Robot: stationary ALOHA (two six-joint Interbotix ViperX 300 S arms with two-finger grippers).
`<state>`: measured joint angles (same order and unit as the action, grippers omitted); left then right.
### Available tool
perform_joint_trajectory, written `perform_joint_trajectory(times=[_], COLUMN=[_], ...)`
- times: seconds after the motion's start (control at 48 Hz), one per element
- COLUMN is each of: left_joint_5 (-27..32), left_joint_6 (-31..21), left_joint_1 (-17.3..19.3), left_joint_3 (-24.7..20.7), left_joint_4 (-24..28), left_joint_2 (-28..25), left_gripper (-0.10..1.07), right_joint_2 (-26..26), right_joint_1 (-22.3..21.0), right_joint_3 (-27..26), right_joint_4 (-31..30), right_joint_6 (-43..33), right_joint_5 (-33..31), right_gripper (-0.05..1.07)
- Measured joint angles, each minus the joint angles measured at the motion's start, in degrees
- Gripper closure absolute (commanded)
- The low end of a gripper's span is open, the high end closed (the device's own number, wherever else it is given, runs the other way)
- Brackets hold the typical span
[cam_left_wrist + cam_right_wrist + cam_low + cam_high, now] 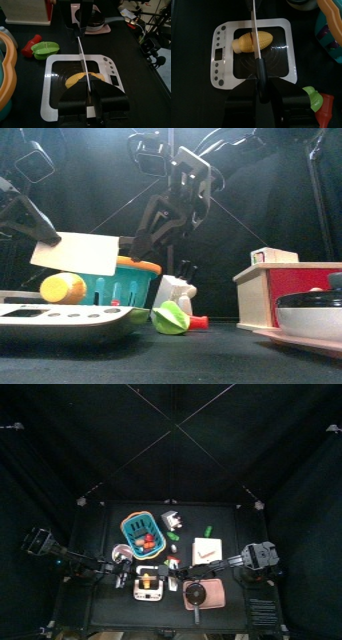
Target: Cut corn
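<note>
The corn (251, 41), a stubby yellow cob, lies on its side on a white kitchen scale (278, 70) at the table's front left. It also shows as corn (79, 78) and corn (63, 288). A knife (78, 253) with a broad white blade hangs tilted just above it, seen edge-on as a thin line, knife (255, 25). My right gripper (260, 96) reaches across and is shut on the black handle. My left gripper (89, 84) is partly open, its tips at the blade's far end over the corn. Whether it pinches the blade I cannot tell.
A teal basket (139, 531) with toy food stands behind the scale. A green piece (45, 48) and a red piece (30, 47) lie beside the scale. A pan on a pink plate (203, 594) is to the right, and a red and wood box (287, 288) stands behind the pan.
</note>
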<state>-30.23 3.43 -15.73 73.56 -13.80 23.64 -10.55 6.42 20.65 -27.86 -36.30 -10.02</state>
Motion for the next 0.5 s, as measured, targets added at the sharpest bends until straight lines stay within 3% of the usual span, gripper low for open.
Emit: perform_joint_trajectory(times=[0.5], left_joint_5=[0.4], left_joint_6=[-0.2], left_joint_1=[-0.5], left_joint_3=[0.0], left_joint_4=[-0.1], left_joint_2=[0.2], left_gripper=[0.57], right_joint_2=[0.0], right_joint_1=[0.0], right_joint_3=[0.0], right_joint_4=[-0.1], right_joint_6=[0.0], right_joint_5=[0.0], right_gripper=[0.51])
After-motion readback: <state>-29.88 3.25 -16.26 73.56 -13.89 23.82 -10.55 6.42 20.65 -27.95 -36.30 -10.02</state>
